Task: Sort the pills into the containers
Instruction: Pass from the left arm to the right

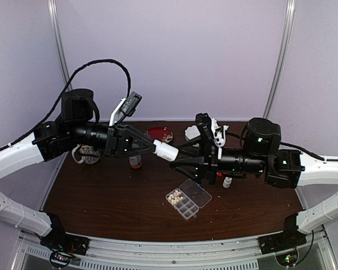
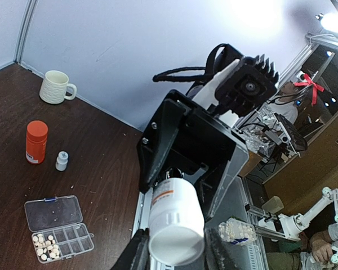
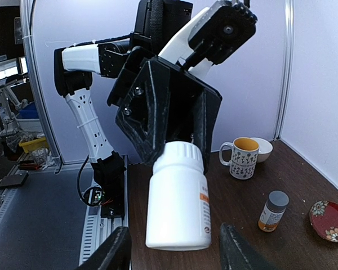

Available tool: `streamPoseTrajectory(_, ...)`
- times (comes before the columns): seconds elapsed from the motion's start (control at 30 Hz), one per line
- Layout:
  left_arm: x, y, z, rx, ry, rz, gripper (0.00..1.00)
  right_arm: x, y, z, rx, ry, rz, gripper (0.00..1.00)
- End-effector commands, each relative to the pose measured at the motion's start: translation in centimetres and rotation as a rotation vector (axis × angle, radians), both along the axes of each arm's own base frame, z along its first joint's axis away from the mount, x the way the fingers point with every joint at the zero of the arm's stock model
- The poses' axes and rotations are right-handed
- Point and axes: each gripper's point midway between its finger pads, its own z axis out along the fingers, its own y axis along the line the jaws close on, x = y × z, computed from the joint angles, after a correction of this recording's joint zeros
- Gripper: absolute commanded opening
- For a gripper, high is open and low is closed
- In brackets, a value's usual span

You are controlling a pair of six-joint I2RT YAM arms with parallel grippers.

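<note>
Smooth white plastic bottle (image 3: 177, 197) hangs clamped in my left gripper (image 2: 176, 250); my right gripper (image 3: 177, 248) spreads wide around its base. Below, round cream pills (image 1: 176, 197) fill end cells of the clear rectangular pill box (image 1: 188, 211), lid open, on the dark table (image 1: 101, 191).

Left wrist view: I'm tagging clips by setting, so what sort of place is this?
Probably a robotics lab: the table sits in a white-panelled booth, and beyond its edge are a cluttered workbench and another white robot arm.
</note>
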Motion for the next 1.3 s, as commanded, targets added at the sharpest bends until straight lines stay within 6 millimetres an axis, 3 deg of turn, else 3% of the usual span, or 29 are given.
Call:
streamPoseTrajectory(0.0, -0.4, -0.2, 1.9, -0.053, -0.035, -0.022, 0.0, 0.1, 0.3, 1.2, 0.013, -0.029, -0.01, 0.5)
streamPoseTrajectory(0.3, -0.3, -0.3, 1.6, -0.046, -0.032, -0.018, 0.0, 0.2, 0.7, 1.0, -0.006, -0.022, -0.014, 0.27)
streamPoseTrajectory(0.5, 0.8, -0.2, 1.0, 0.012, -0.011, 0.051, 0.0, 0.5, 0.8, 0.6, -0.049, -0.077, -0.053, 0.2)
streamPoseTrajectory(0.67, 1.4, -0.3, 0.2, 0.086, 0.074, 0.088, 0.0, 2.0, -0.1, 0.0, -0.177, -0.262, -0.229, 0.12)
streamPoseTrajectory(0.83, 2.4, -0.3, -0.9, 0.165, 0.281, 0.181, 0.0, 2.7, -1.0, -0.3, -0.286, -0.465, -0.389, 0.06)
streamPoseTrajectory(1.07, 2.1, -0.8, -2.6, 0.181, 0.454, 0.174, 0.0, 2.7, -1.3, -1.3, -0.366, -0.629, -0.501, 0.06)
streamPoseTrajectory(1.13, 2.2, -0.9, -2.4, 0.164, 0.456, 0.181, 0.1, 2.6, -1.3, -1.5, -0.376, -0.629, -0.521, 0.06)
streamPoseTrajectory(1.27, 2.4, -0.7, -0.4, 0.118, 0.365, 0.179, 0.52, 1.7, -1.8, -1.3, -0.293, -0.537, -0.483, 0.06)
